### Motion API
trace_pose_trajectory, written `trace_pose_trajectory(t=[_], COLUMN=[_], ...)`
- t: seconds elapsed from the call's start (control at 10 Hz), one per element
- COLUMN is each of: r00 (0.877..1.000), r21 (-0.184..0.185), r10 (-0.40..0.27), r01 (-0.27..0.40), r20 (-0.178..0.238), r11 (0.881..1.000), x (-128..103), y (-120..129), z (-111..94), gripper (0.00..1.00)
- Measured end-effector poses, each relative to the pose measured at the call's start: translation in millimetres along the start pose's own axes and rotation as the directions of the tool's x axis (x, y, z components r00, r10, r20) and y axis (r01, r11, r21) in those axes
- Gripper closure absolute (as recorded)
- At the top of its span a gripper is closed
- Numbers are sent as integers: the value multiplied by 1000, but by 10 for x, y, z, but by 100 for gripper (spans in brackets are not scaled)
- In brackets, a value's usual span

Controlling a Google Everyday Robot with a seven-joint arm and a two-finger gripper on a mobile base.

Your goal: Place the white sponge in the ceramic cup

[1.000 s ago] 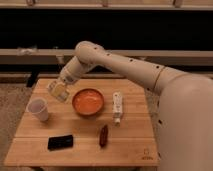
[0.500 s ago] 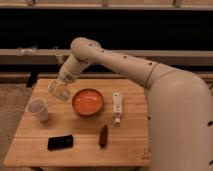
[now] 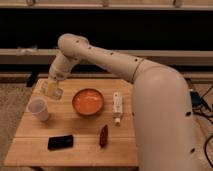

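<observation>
My gripper (image 3: 52, 89) hangs over the table's back left corner, shut on the white sponge (image 3: 50, 90), a small cream block showing between the fingers. The ceramic cup (image 3: 38, 108) stands upright on the wood just below and left of the gripper, with its mouth open. The sponge is above and slightly right of the cup and does not touch it.
The wooden table (image 3: 30, 146) also holds an orange bowl (image 3: 88, 101) at its middle and a narrow white thing to the bowl's right. A black flat object (image 3: 60, 142) and a reddish-brown item (image 3: 103, 135) lie near the front.
The gripper has moved a little to the left with the sponge, closer to the cup. Nothing on the table has moved.
</observation>
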Motion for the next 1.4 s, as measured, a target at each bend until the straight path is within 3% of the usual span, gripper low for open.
trace_pose_trajectory(t=[0.6,1.4], r00=[997,992], r21=[-58,-96], r10=[-73,-117], r01=[72,122], r20=[-6,56], r11=[996,988], x=[-276,-482], y=[-81,-160], z=[501,972], gripper=[100,98])
